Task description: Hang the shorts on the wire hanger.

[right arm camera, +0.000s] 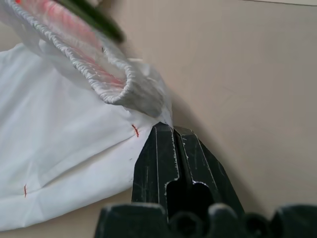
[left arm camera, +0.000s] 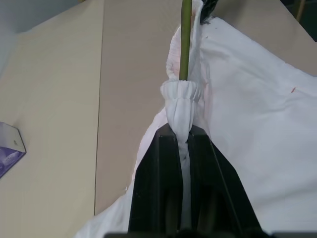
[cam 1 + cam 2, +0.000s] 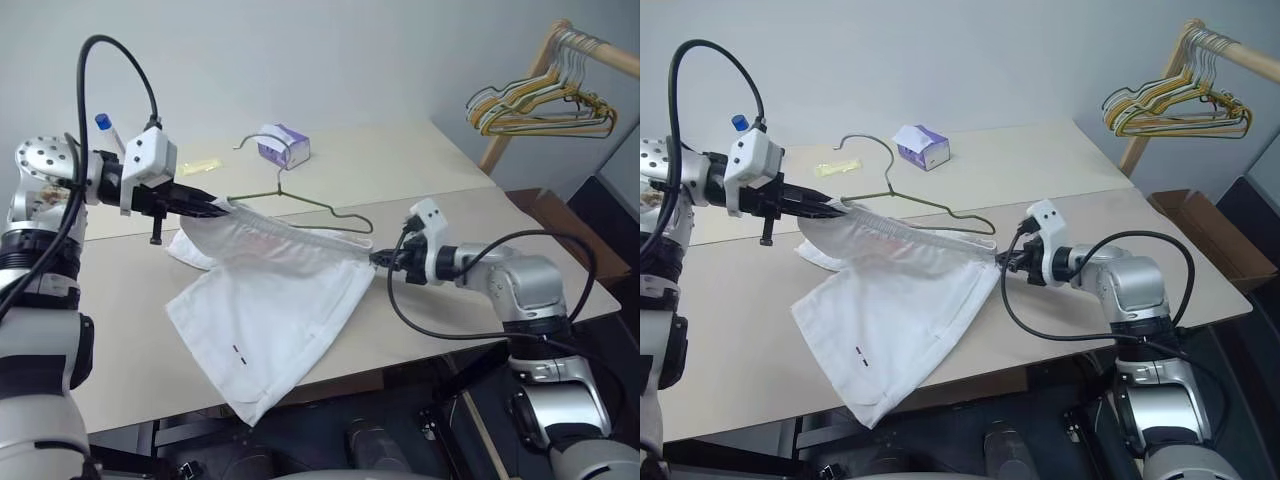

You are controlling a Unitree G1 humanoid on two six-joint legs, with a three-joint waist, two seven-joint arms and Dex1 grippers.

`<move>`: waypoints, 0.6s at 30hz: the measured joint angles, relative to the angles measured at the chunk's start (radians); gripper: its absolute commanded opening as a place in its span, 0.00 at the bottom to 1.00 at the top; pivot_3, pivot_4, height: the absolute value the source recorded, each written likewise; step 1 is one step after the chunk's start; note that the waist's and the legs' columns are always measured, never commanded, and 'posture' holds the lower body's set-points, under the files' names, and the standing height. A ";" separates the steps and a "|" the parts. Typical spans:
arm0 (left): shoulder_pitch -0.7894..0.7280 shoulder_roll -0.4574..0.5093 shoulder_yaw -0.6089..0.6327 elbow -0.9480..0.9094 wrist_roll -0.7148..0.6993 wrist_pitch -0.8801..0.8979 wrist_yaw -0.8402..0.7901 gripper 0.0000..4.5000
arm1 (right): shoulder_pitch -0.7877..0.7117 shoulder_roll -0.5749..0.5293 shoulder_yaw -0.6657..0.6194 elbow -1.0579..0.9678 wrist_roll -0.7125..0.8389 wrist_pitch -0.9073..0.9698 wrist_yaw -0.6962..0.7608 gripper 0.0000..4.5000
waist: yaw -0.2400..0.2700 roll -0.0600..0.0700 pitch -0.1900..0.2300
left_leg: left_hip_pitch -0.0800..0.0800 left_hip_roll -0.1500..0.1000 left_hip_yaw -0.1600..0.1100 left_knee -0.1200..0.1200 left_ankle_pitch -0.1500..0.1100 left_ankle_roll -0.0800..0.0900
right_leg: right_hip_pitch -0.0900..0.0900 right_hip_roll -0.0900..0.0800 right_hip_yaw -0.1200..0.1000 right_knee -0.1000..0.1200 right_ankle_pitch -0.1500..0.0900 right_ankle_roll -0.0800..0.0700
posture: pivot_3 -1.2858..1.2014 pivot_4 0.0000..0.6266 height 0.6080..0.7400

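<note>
**Shorts stretched between two claws over the bench**

From the head views, the shorts (image 3: 265, 300) hang by their waistband between both arms, legs draped onto the bench (image 3: 130, 290). The wire hanger (image 3: 300, 200) sits behind the waistband, one shoulder running into it, hook raised toward the tissue pack (image 3: 284, 145).

The left wrist view adds that the left claw (image 2: 182, 141) pinches a gathered fold of waistband, with the green wire emerging just beyond the fold. The right wrist view shows the right claw (image 1: 171, 131) pressed together, its tips at the cloth's edge under the other waistband end; whether cloth is caught, I cannot tell.

The left arm reaches rightward, angled slightly down; the right reaches leftward, low over the bench.
</note>
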 measured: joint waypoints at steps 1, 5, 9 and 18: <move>0.000 0.000 -0.004 0.000 -0.007 -0.001 0.000 0.00 | -0.011 -0.006 0.003 0.014 -0.002 -0.012 0.007 0.01 | 0.000 0.000 0.000 | 0.000 0.000 0.000 0.000 0.000 0.000 | 0.000 0.000 0.000 0.000 0.000 0.000 | 0.46 0.00 1.00; 0.001 0.000 -0.020 0.000 -0.009 -0.006 0.000 0.00 | -0.020 -0.018 0.010 0.037 -0.013 -0.043 0.025 0.01 | -0.001 0.000 0.000 | 0.000 0.000 0.000 0.000 0.000 0.000 | 0.000 0.000 0.000 0.000 0.000 0.000 | 0.46 0.00 1.00; 0.001 0.000 -0.022 0.004 0.000 -0.008 0.000 0.00 | -0.020 -0.025 0.021 0.047 -0.019 -0.066 0.035 0.01 | 0.000 0.000 0.000 | 0.000 0.000 0.000 0.000 0.000 0.000 | 0.000 0.000 0.000 0.000 0.000 0.000 | 0.46 0.00 1.00; 0.000 -0.007 -0.014 0.042 0.092 -0.046 0.000 0.00 | -0.018 -0.097 0.071 -0.033 -0.041 -0.132 0.081 0.01 | 0.002 0.000 0.000 | 0.000 0.000 0.000 0.000 0.000 0.000 | 0.000 0.000 0.000 0.000 0.000 0.000 | 0.46 0.00 1.00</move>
